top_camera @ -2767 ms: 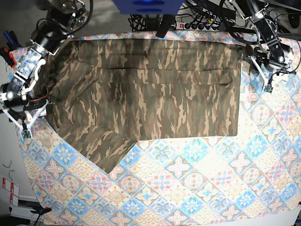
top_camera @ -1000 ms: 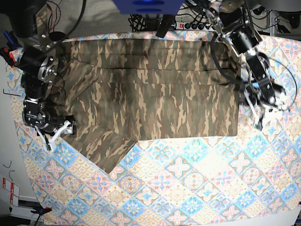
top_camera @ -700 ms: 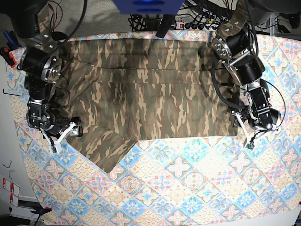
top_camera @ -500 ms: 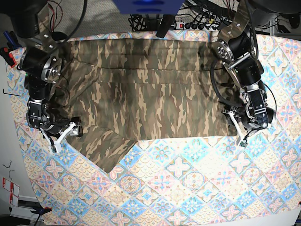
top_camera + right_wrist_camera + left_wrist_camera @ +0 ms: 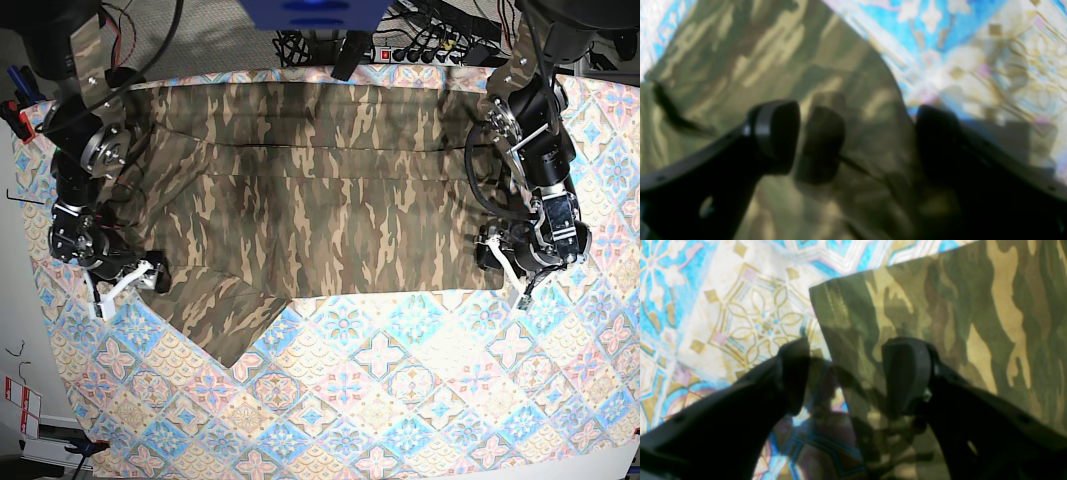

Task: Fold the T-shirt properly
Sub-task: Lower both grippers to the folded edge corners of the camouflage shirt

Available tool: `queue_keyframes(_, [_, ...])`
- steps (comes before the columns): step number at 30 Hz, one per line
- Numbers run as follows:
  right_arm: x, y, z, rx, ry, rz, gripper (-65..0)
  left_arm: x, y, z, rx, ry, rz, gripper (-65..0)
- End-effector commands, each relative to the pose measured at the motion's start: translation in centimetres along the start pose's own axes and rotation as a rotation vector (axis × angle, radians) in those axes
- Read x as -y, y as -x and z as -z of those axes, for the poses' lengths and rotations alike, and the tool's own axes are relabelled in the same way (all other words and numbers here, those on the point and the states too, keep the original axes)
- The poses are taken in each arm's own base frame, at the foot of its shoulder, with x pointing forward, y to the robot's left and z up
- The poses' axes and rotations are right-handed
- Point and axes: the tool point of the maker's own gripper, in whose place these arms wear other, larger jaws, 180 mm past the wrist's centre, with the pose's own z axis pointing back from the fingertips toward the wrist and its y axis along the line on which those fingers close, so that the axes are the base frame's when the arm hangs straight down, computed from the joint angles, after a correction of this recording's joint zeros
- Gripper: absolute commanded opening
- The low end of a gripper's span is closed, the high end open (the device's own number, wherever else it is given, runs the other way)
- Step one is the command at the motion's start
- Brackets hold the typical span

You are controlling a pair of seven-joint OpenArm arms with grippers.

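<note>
The camouflage T-shirt (image 5: 330,200) lies spread flat across the far half of the tile-patterned tablecloth (image 5: 400,380), with one sleeve (image 5: 225,315) pointing toward the front left. My left gripper (image 5: 508,280) is at the shirt's front right corner. In the left wrist view it (image 5: 850,373) is open, with the shirt's side edge (image 5: 826,326) running between its fingers. My right gripper (image 5: 125,285) is at the shirt's left edge beside the sleeve. In the right wrist view it (image 5: 857,136) is open over the cloth's edge (image 5: 873,66).
A power strip (image 5: 420,50) and cables lie behind the table's far edge. Red-handled tools (image 5: 12,115) sit off the left side. Both arms reach down along the shirt's left and right sides. The near half of the tablecloth shows its bare tile pattern.
Both arms have come down, the left from near the shirt's far right corner to its front right corner, the right at the shirt's left edge. In the last half second each gripper shifted only slightly at the cloth's edge. The shirt has not moved.
</note>
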Motion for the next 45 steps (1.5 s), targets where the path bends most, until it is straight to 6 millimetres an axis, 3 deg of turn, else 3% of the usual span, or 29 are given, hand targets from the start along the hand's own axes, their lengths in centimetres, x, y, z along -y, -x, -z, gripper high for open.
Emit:
queue_keyframes(1, [1.7, -1.6, -0.8, 0.018, 0.043, -0.023, -11.2, 0.0, 1.6, 0.1, -0.079, -0.005, 0.019, -26.1])
queue_keyframes(6, [2.8, -2.4, -1.4, 0.062, 0.067, -0.031, -11.2, 0.2, 1.8, 0.2, -0.085, -0.002, 0.018, -26.1])
queue_keyframes(12, [4.3, -1.0, -1.3, -0.023, 0.170, -0.133, -11.2, 0.4, 1.8, 0.2, -0.084, 0.002, 0.018, -26.1])
queue_keyframes(16, [2.2, -0.3, -0.2, -0.045, 0.126, -0.144, -11.2, 0.4, 1.8, 0.2, -0.084, 0.002, 0.018, -26.1])
queue_keyframes(22, [-2.6, 2.0, 1.3, -0.131, -0.020, -0.160, -12.3, 0.5, 1.8, 0.3, -0.084, 0.004, 0.022, -26.2])
queue_keyframes(25, [-4.1, 2.6, 1.5, -0.160, -0.081, -0.175, -20.8, 1.4, 1.6, 0.6, -0.080, 0.018, 0.024, -29.6])
queue_keyframes(31, [-4.3, 3.4, 1.4, -0.207, -0.088, -0.180, -50.2, 3.1, 1.1, 1.2, -0.072, 0.045, 0.027, -50.2])
queue_keyframes(34, [-4.2, 3.8, 1.3, -0.234, -0.085, -0.182, -60.0, 3.6, 0.7, 1.4, -0.063, 0.056, 0.023, -58.9])
queue_keyframes(36, [-4.2, 3.7, 1.3, -0.238, -0.084, -0.181, -61.4, 3.6, 0.5, 1.4, -0.059, 0.056, 0.022, -64.8])
queue_keyframes(39, [-4.0, 3.0, 1.2, -0.222, -0.076, -0.184, -61.5, 3.6, -0.3, 1.3, -0.047, 0.055, 0.025, -65.0])
queue_keyframes(45, [-1.5, -1.7, -0.5, -0.143, 0.031, -0.256, -61.5, 2.2, -2.4, 0.4, -0.006, 0.012, 0.039, -65.0])
